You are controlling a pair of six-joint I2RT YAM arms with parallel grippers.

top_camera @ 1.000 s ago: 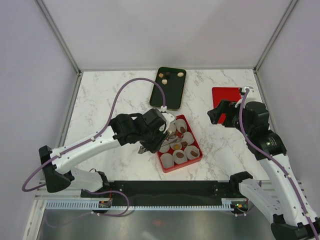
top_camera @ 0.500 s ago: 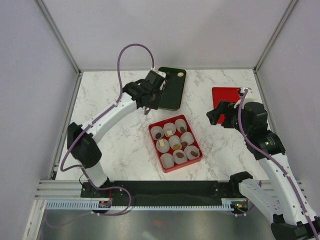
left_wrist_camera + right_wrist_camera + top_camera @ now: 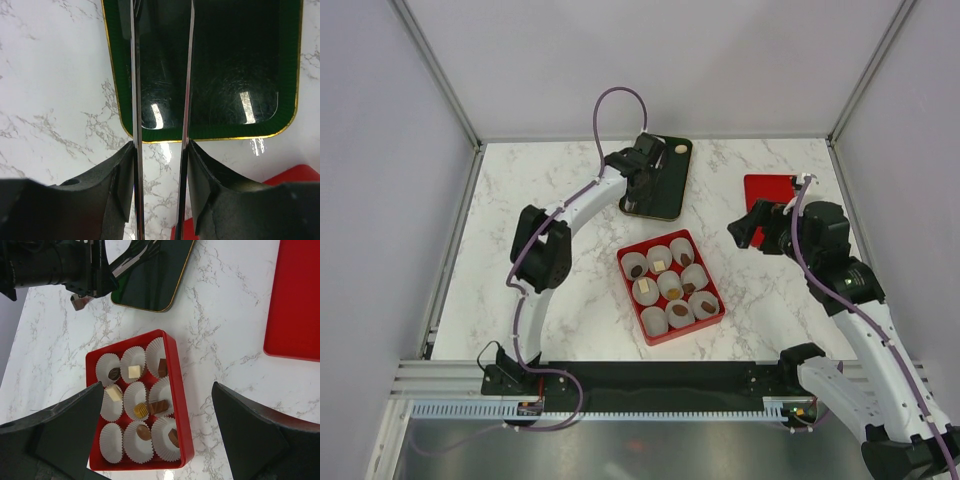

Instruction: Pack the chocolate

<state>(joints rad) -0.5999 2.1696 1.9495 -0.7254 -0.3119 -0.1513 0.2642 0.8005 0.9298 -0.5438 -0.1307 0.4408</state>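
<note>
Chocolate (image 3: pixel 133 371), small dark-brown, tan & cream pcs: 8 sit 1 per cup in white pleated paper cups (image 3: pixel 112 442) inside red rectangular box (image 3: pixel 182 405); the 9th cup, a corner one, looks empty. 1 more tan pc (image 3: pixel 678 149) lies at far end of dark-green gold-rimmed oblong tray (image 3: pixel 240 65). Left gripper (image 3: pixel 161 20) hangs over that tray, thin fingers approx half apart, nothing seen btwn them. Right gripper (image 3: pixel 748 226) gapes fully, holding nothing, near flat red rectangular piece (image 3: pixel 772 188).
</note>
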